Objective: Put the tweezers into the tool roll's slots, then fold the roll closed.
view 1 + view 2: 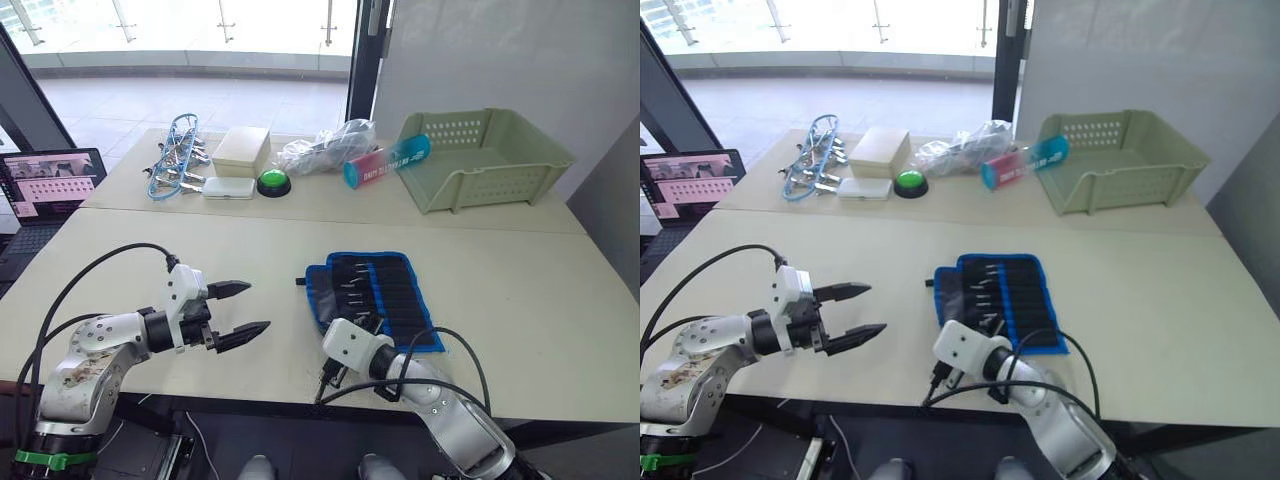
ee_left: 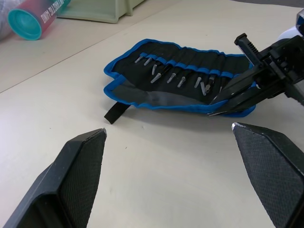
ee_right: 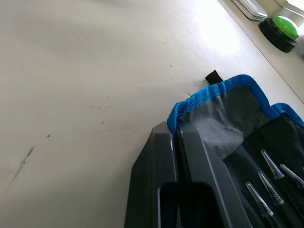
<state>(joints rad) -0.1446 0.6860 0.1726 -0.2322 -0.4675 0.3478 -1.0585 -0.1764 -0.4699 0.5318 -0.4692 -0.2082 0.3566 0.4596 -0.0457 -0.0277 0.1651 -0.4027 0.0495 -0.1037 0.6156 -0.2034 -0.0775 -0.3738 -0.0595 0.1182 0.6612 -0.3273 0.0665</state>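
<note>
We see the tool roll (image 1: 375,297) lying open on the near table, right of centre, w/ tweezers (image 2: 167,76) tucked in its slots (image 1: 385,285); exact count hard to make out. Right gripper (image 3: 176,137) has its fingers pinched together on the roll's near-left blue edge. Left gripper (image 1: 240,310) hovers left of the roll, fingers spread wide, holding nothing. Strap (image 2: 115,112) pokes out at the roll's left side.

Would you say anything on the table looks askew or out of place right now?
Slightly: the tool roll's near corner is lifted and rumpled, pinched in the right gripper. The teal-capped tube lies tipped against the green basket.
</note>
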